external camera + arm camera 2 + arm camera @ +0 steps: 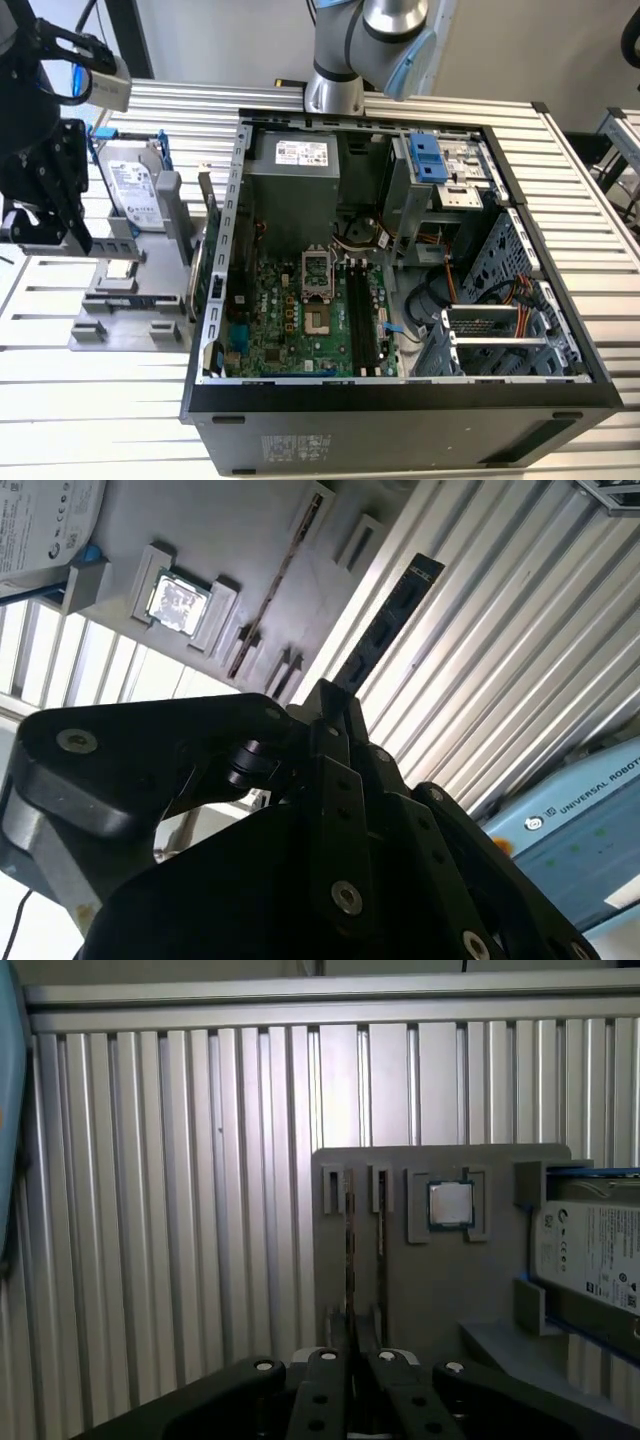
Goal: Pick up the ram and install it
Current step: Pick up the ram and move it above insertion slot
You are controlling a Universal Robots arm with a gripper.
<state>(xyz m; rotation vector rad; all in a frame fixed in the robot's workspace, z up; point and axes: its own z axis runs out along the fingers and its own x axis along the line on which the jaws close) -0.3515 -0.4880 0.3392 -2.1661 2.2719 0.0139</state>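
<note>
The ram (385, 625) is a long dark stick jutting out from between my fingertips in the second wrist view. My gripper (335, 705) is shut on the middle of it. In the exterior view the gripper (40, 225) hangs at the far left, raised over the table beside the grey fixture (120, 300). The first wrist view looks past the gripper (350, 1355) onto that fixture (440, 1300), with the ram seen edge-on as a thin line. The black motherboard slots (362, 320) lie inside the open computer case (400, 400), well to the exterior view's right of the gripper.
The fixture carries a silver hard drive (130, 190) and a small square processor (450, 1205). A thin board (205, 230) stands upright between the fixture and the case wall. The arm's base (335, 90) rises behind the case. The table is ribbed aluminium (150, 1210).
</note>
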